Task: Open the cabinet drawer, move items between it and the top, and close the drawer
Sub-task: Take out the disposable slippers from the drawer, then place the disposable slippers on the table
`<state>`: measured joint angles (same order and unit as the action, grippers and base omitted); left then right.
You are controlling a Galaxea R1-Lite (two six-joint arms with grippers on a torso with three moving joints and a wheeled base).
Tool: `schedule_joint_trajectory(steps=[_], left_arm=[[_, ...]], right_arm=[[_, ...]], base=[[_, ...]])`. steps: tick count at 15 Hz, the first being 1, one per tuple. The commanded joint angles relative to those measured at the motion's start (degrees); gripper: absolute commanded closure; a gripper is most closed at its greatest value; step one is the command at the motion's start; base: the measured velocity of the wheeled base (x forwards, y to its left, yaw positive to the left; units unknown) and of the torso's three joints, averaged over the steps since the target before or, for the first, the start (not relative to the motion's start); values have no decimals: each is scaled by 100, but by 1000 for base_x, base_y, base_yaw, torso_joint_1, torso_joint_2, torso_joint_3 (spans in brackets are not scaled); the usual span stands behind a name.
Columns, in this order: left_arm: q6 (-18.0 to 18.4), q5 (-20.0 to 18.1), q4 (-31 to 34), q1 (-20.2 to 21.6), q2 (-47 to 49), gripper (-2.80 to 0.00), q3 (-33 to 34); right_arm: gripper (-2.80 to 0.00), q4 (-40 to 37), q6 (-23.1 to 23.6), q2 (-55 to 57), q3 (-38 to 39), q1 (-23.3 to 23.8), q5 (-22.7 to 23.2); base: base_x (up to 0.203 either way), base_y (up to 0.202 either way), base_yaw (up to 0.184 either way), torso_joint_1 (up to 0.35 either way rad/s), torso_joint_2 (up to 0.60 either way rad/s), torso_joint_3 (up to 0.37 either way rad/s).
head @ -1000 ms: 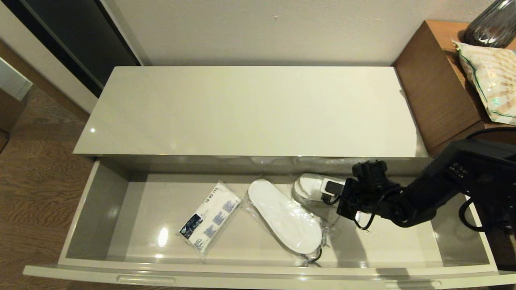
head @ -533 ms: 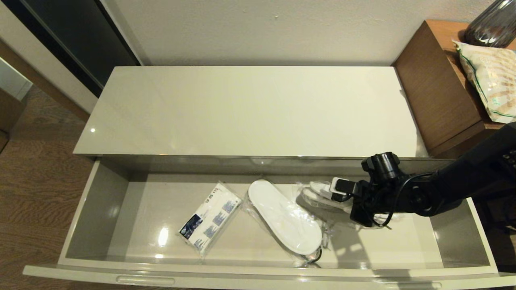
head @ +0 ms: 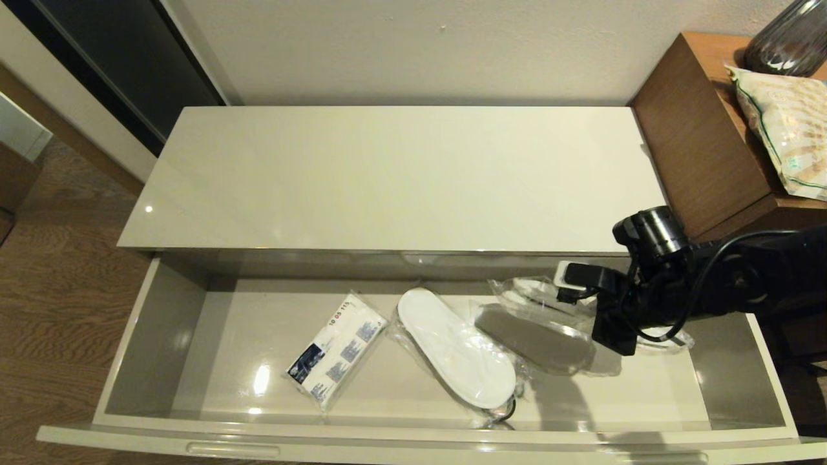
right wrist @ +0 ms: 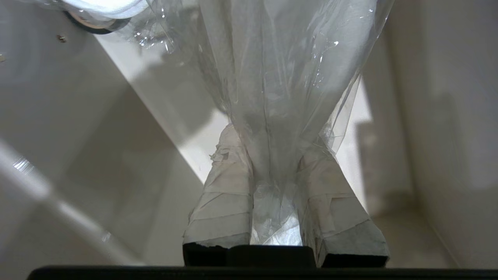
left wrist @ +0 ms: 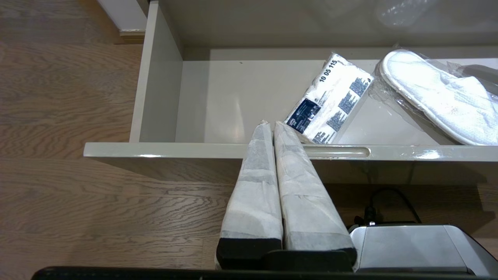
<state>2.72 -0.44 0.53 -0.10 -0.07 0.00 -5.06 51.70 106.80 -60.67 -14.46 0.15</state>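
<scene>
Head view: drawer point(head: 161, 336) open; right gripper point(head: 585, 294) clamps wrapped slipper point(head: 536, 303) above floor. Right wrist view alone shows film pinched. Left gripper point(left wrist: 272, 128) closed, parked outside front.

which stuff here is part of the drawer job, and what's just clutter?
Job:
- open drawer
- cabinet top
- wrapped slipper held up by the right gripper, shut on its wrapper
- second slipper on the drawer floor
- white packet beside it

Lying about:
- snack bag on the wooden desk
- dark vase
- left gripper, shut, parked before the drawer front
</scene>
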Motion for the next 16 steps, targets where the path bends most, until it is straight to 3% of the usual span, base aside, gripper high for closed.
schedule_joint_trajectory(steps=[1, 6, 9, 13, 16], left_arm=[[1, 0, -1, 1, 7, 0, 0], [1, 0, -1, 1, 7, 0, 0], [1, 0, -1, 1, 7, 0, 0], [1, 0, -1, 1, 7, 0, 0], [1, 0, 2, 1, 7, 0, 0]], right_arm=[[0, -577, 2, -600, -305, -4, 3], [0, -1282, -256, -933, -1154, -4, -6], [0, -1932, -464, -820, -2341, 2, -9], [0, -2548, -904, 119, -4990, 151, -388], [0, -2215, -1138, 638, -5258, 508, -846]], base=[[0, 0, 0, 0, 0, 0], [0, 0, 0, 0, 0, 0], [0, 0, 0, 0, 0, 0], [0, 0, 0, 0, 0, 0], [0, 0, 0, 0, 0, 0]])
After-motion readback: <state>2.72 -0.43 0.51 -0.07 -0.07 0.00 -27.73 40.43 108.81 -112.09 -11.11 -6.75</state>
